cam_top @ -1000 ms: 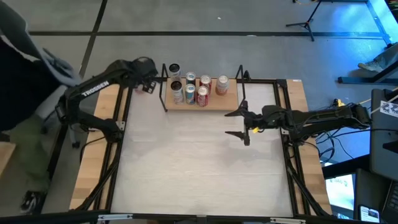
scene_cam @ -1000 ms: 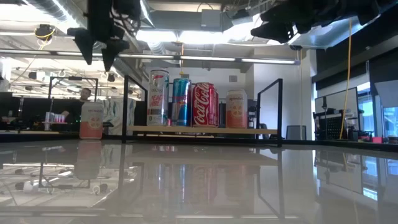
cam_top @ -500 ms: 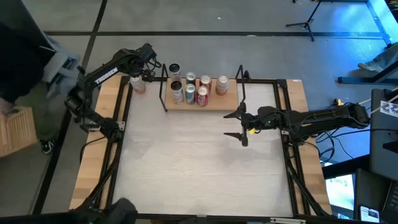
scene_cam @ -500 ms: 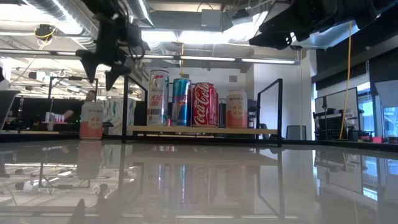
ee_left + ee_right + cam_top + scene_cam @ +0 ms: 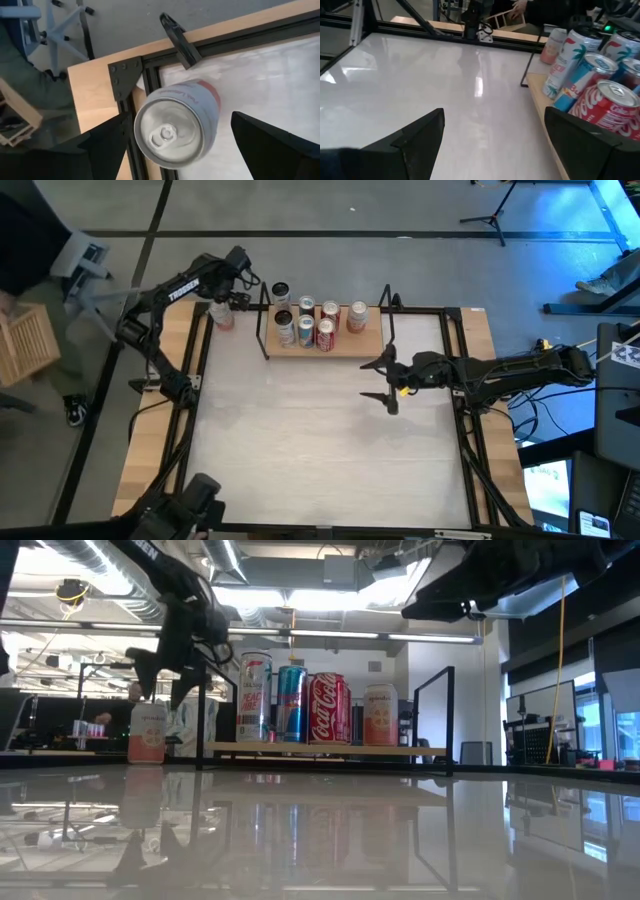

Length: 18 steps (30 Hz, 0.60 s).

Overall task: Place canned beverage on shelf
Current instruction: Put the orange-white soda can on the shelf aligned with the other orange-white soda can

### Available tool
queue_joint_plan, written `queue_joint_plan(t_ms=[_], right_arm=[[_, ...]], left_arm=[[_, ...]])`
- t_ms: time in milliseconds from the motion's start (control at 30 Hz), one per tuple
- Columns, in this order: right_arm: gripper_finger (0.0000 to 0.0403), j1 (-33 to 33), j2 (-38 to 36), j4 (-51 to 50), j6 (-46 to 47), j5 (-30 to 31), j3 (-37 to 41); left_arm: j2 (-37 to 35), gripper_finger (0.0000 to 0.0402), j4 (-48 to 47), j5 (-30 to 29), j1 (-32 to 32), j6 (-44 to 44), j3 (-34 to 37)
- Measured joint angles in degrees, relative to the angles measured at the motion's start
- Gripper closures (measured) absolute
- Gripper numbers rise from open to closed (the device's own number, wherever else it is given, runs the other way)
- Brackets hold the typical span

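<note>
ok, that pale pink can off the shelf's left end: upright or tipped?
Upright. The pale pink can stands on its base on the table; the left wrist view looks down on its silver lid, between the open left gripper fingers.

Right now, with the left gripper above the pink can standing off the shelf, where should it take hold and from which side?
Grip the pink can around its round sidewall, coming straight down from above. It stands upright, and the left gripper, fingers open, already straddles it. The shelf stands apart to one side.

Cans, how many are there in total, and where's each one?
8: seven on the shelf; one pink can under the open left gripper. More may be hidden.
</note>
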State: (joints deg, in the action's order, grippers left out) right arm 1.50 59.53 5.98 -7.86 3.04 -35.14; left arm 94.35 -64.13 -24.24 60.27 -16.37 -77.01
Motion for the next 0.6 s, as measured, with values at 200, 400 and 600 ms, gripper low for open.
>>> queue_joint_plan(t_ms=[200,400,600], right_arm=[[0.0063,0.0,0.0,-0.02,-0.08,2.39,0.0],[0.0063,0.0,0.0,0.02,-0.14,2.48,0.0],[0.0063,-0.01,0.0,-0.02,-0.15,2.5,0.0]], left_arm=[[2.52,0.0069,0.1,-3.09,-0.26,-0.48,0.0],[4.51,0.0069,-0.74,-4.71,-0.53,-1.04,0.0],[6.02,0.0069,-2.19,-2.05,-0.68,-1.01,-0.06]])
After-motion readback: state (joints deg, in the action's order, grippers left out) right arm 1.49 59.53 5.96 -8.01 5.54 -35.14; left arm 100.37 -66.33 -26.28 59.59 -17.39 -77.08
